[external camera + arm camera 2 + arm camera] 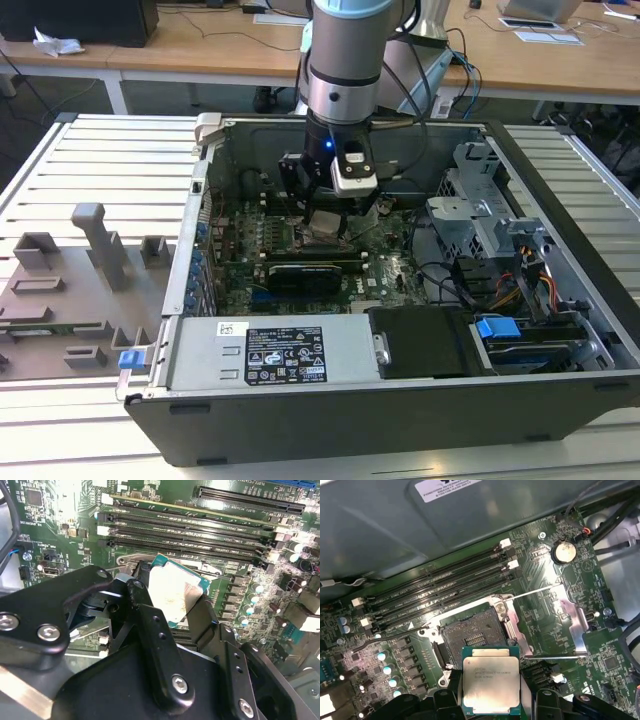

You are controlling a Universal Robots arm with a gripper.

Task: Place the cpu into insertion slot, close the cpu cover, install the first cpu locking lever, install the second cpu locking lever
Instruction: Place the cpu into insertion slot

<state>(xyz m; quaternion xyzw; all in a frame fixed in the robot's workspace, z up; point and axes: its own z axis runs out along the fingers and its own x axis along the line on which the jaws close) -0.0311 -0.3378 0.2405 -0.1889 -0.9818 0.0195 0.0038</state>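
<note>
The gripper [171, 602] pinches opposite edges of the cpu [491, 682] between its two black fingers [141, 597]. It holds the chip clear of the motherboard [600, 652] at one edge of the open socket [470, 636], near the middle of the computer case [400, 420]. The cpu cover [572, 615] lies swung open on the board just beside the socket, near the coin battery [563, 551]; the memory slots [440, 587] run along an adjoining side of the socket.
</note>
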